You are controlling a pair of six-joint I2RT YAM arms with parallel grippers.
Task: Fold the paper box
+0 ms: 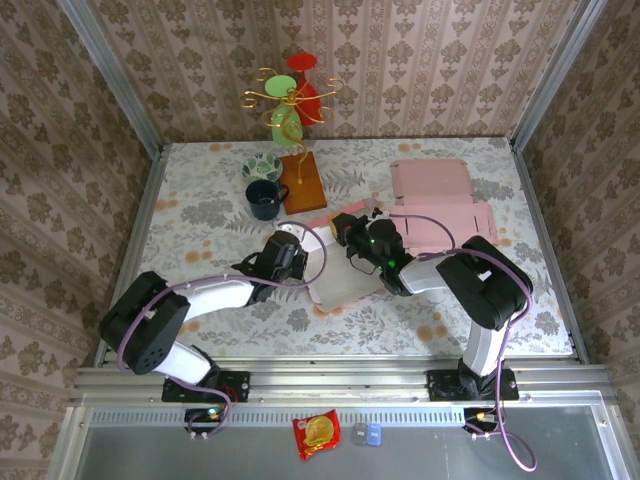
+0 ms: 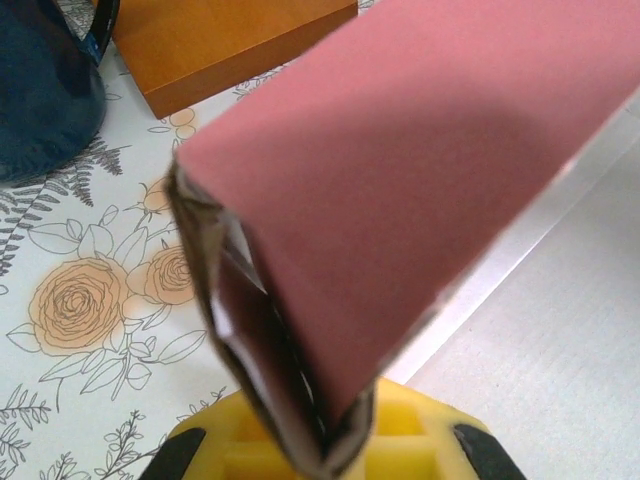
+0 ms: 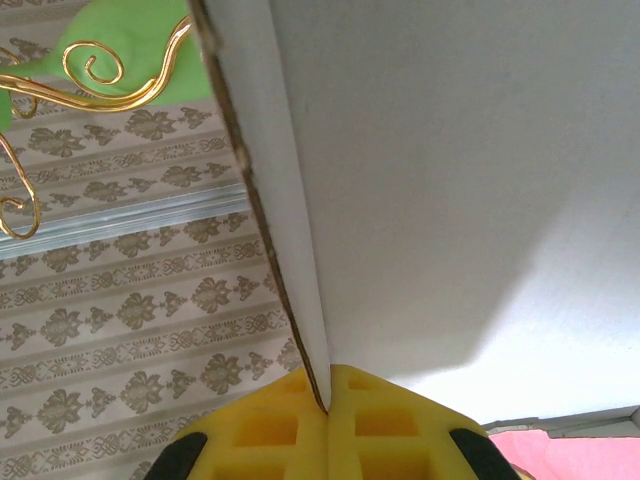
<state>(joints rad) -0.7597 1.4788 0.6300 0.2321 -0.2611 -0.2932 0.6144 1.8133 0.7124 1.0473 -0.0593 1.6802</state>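
The paper box [image 1: 345, 280], pink outside and white inside, lies partly folded at the table's middle between both arms. My left gripper [image 1: 297, 256] is at its left edge, shut on a doubled pink flap [image 2: 420, 170] that rises from between the yellow pads [image 2: 400, 430]. My right gripper [image 1: 357, 240] is at the box's far edge, shut on the thin edge of a white panel [image 3: 460, 180], which stands upright out of the yellow pads [image 3: 270, 430]. The panel hides most of the table in the right wrist view.
A stack of flat pink boxes [image 1: 440, 200] lies at the back right. Behind the left gripper stand a dark blue mug [image 1: 265, 200], an orange box [image 1: 302, 180], a patterned bowl [image 1: 262, 165] and a gold wire stand [image 1: 292, 100]. A snack packet [image 1: 317, 433] lies off the table's front.
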